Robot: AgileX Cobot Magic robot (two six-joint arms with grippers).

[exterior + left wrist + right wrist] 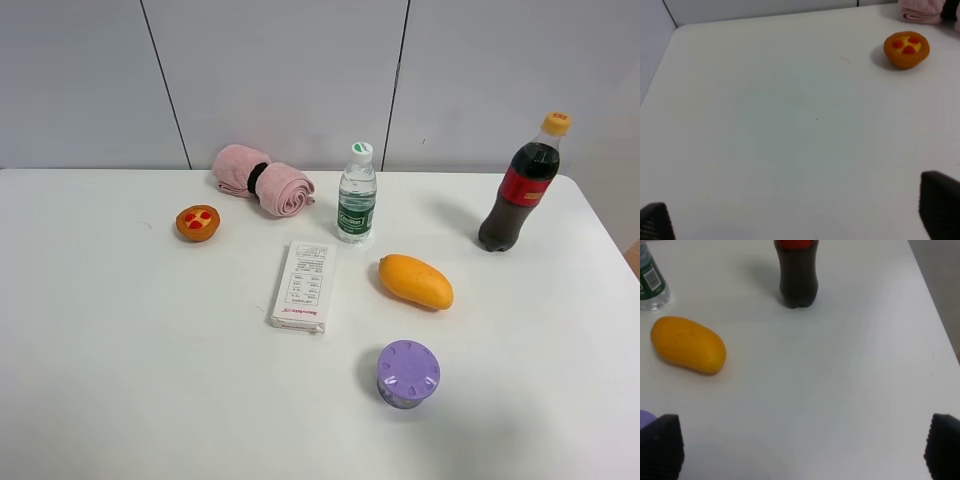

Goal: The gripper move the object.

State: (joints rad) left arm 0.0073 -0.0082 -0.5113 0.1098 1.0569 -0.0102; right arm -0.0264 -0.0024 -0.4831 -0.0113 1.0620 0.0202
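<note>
A smooth yellow-orange mango (415, 281) lies on the white table right of centre, between a white box (302, 286) and a cola bottle (522, 184). It also shows in the right wrist view (688, 344). Neither arm shows in the high view. In the right wrist view my right gripper (802, 450) is open and empty, its fingertips (662, 445) far apart, well short of the mango. In the left wrist view my left gripper (800, 220) is open and empty over bare table, far from the mango.
A small orange tart with red spots (197, 222) sits at the left, also in the left wrist view (906, 49). A pink rolled towel (263, 180) and a water bottle (356, 195) stand at the back. A purple-lidded cup (407, 373) stands in front of the mango.
</note>
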